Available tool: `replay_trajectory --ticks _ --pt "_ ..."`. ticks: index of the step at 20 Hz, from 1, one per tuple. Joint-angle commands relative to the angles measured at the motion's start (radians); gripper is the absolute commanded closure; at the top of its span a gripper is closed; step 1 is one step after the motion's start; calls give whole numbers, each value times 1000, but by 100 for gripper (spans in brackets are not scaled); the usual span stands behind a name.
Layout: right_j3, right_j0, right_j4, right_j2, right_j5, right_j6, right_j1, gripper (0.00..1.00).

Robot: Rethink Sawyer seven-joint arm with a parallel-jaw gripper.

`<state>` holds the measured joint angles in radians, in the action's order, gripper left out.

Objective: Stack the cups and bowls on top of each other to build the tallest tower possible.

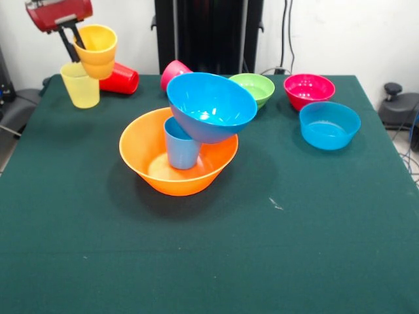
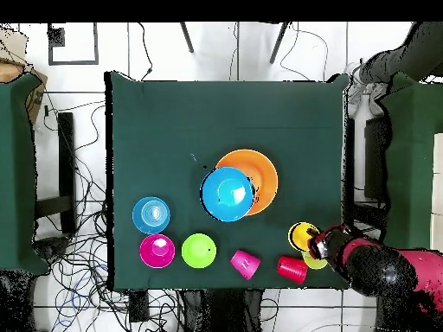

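Orange dominates the middle of the green-clothed table (image 1: 209,261) in the front view: the large orange bowl (image 1: 157,173) sits upright with the light blue cup (image 1: 180,149) standing inside it, and the large blue bowl (image 1: 211,106) rests tilted on that cup, its mouth tipped toward the viewer. Up at ten o'clock the gripper (image 1: 77,40) hangs from its red housing, one dark finger inside the orange cup (image 1: 97,51) and clamped on its rim, holding it clear of the cloth just above the yellow cup (image 1: 80,85), which stands upright. The red cup (image 1: 121,79) lies on its side behind them. At twelve o'clock the pink cup (image 1: 173,70) lies tipped over, partly hidden by the blue bowl. The green bowl (image 1: 256,87), the magenta bowl (image 1: 309,90) and the small blue bowl (image 1: 329,125) sit upright from one to two o'clock. Seen from overhead, the large blue bowl (image 2: 227,194) overlaps the orange bowl (image 2: 260,177) near the centre. The gripper (image 2: 317,246) and orange cup (image 2: 303,235) are at four o'clock, with the red cup (image 2: 292,269) and pink cup (image 2: 245,264) near the bottom edge. The green bowl (image 2: 199,251), magenta bowl (image 2: 157,251) and small blue bowl (image 2: 150,214) cluster around seven to eight o'clock.
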<state>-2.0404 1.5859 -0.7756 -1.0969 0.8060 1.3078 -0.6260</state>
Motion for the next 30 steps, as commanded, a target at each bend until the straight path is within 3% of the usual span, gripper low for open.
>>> replay_trajectory --ticks 1,30 --pt "-69 -11 36 -93 23 -212 -45 100" --pt "-131 27 68 -197 -83 -54 -123 100"
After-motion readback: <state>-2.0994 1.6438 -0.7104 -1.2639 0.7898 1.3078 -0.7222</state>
